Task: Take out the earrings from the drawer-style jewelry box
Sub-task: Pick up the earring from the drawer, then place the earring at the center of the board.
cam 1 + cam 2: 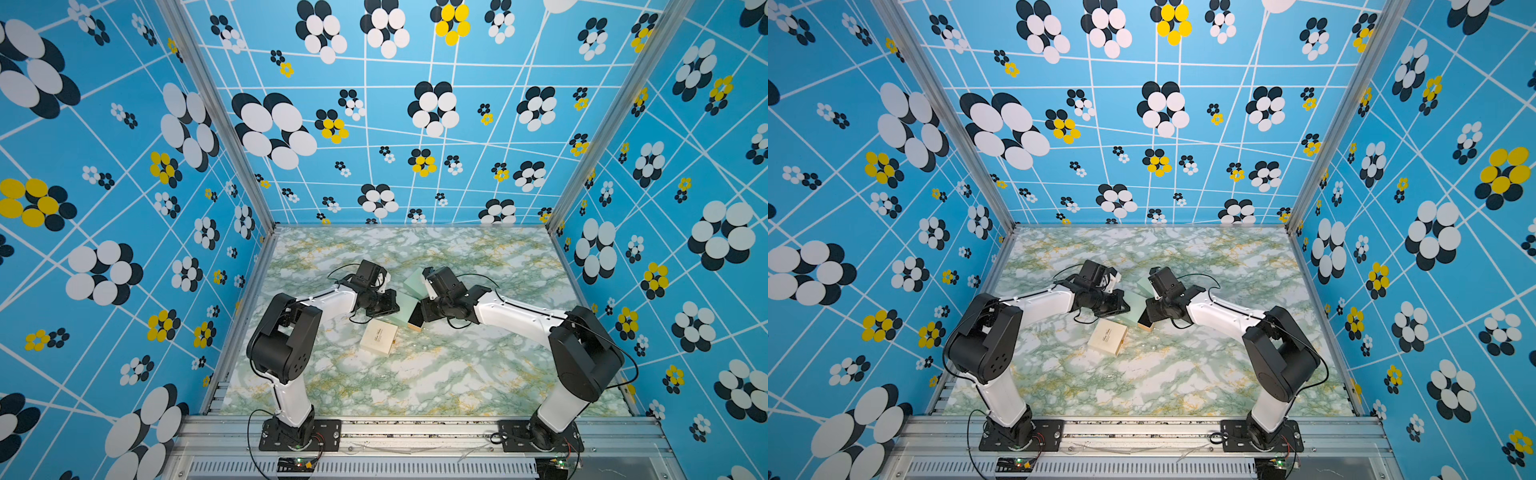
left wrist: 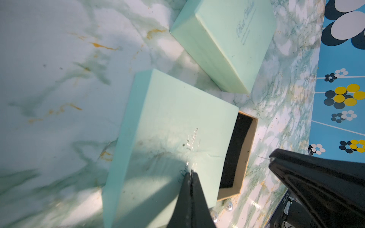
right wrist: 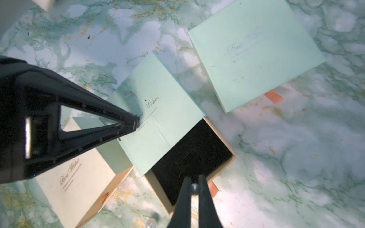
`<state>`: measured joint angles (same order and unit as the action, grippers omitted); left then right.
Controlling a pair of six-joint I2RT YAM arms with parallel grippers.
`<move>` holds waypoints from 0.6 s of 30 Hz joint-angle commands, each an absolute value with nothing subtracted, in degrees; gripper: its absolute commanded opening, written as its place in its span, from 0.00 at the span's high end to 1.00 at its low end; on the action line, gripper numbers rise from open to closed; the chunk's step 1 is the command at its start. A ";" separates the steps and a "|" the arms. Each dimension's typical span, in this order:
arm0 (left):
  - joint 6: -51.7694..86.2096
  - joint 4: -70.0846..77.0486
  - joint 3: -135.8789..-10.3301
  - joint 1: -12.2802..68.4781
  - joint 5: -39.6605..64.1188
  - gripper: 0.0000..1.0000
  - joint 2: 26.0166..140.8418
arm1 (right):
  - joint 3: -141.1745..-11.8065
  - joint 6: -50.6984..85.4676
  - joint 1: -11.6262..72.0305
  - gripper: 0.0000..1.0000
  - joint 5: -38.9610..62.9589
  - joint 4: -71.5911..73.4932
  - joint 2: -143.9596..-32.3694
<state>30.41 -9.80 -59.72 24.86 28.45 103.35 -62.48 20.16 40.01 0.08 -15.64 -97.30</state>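
The jewelry box is a mint-green sleeve [image 3: 158, 110] with its drawer [image 3: 189, 158] pulled out, showing a bare black lining. My right gripper [image 3: 194, 185] is shut on one of the earrings, a small pearl-like bead [image 3: 194, 186], above the drawer's outer end. The shut left gripper [image 2: 191, 173] presses its tips down on the sleeve [image 2: 167, 122]. Two silvery earrings [image 2: 229, 206] lie on the table beside the drawer; one earring [image 3: 151, 222] shows in the right wrist view. In both top views the open drawer [image 1: 415, 319] [image 1: 1144, 320] sits between the two wrists.
A cream box [image 1: 378, 336] [image 3: 79, 181] lies close to the sleeve on its near side. A second mint box [image 3: 254, 53] [image 2: 225, 43] with an orange tab [image 3: 273, 96] lies farther back. The marble table [image 1: 457, 374] is walled on three sides.
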 commanded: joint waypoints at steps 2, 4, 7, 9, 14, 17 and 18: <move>29.71 -16.26 -56.68 24.18 25.21 1.00 104.24 | -59.04 22.22 40.34 0.94 -0.91 -16.32 -93.47; 29.64 -16.35 -56.81 24.18 25.20 1.00 104.15 | -57.67 22.71 40.22 0.94 -1.03 -16.82 -92.73; 29.62 -16.46 -56.78 24.19 25.31 1.00 104.23 | -56.05 23.68 39.78 0.94 -0.26 -16.85 -92.54; 29.57 -16.52 -56.87 24.17 25.30 1.00 104.24 | -54.84 24.25 39.39 0.94 1.18 -15.95 -92.67; 29.44 -16.87 -56.90 23.94 25.13 1.00 103.80 | -53.02 25.31 38.59 0.94 2.74 -14.69 -93.16; 29.41 -16.96 -56.95 23.82 25.13 1.00 103.80 | -52.30 25.90 37.90 0.94 4.00 -13.83 -93.58; 29.38 -17.03 -56.94 23.85 25.13 1.00 103.80 | -52.11 26.13 37.59 0.94 4.41 -13.65 -93.77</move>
<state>30.41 -9.69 -59.46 24.71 28.71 103.15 -52.97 24.71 38.37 2.52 -15.03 -93.23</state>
